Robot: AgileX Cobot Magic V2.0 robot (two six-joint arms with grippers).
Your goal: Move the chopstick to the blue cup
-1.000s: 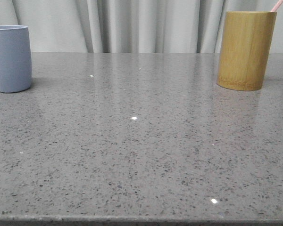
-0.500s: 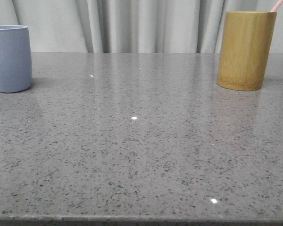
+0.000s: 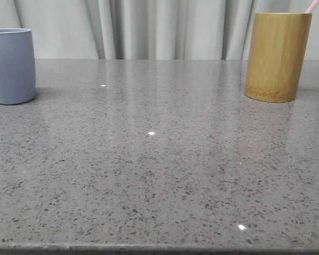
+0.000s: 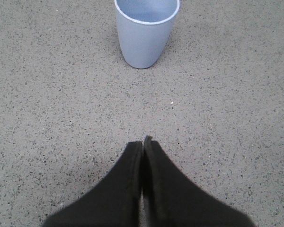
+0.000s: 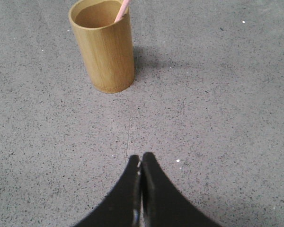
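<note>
A: One broad speckled grey countertop point(image 3: 159, 170) takes up most of the front frame, pale curtain point(image 3: 149, 29) behind.

B: Upper right, the bamboo holder point(image 3: 277, 56) stands upright, a pink chopstick point(image 3: 312, 6) poking out.

A: Upper left, the blue cup point(image 3: 11, 66), upright, well apart from it.

B: Left gripper point(image 4: 142, 142): fingers pressed together, holding nothing. Right gripper point(image 5: 140, 158): same, closed and empty.

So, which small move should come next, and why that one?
Probably the right gripper should open and move toward the bamboo holder. The pink chopstick stands inside that holder, the blue cup looks empty, and both grippers are shut on nothing, the left gripper facing the cup.
</note>
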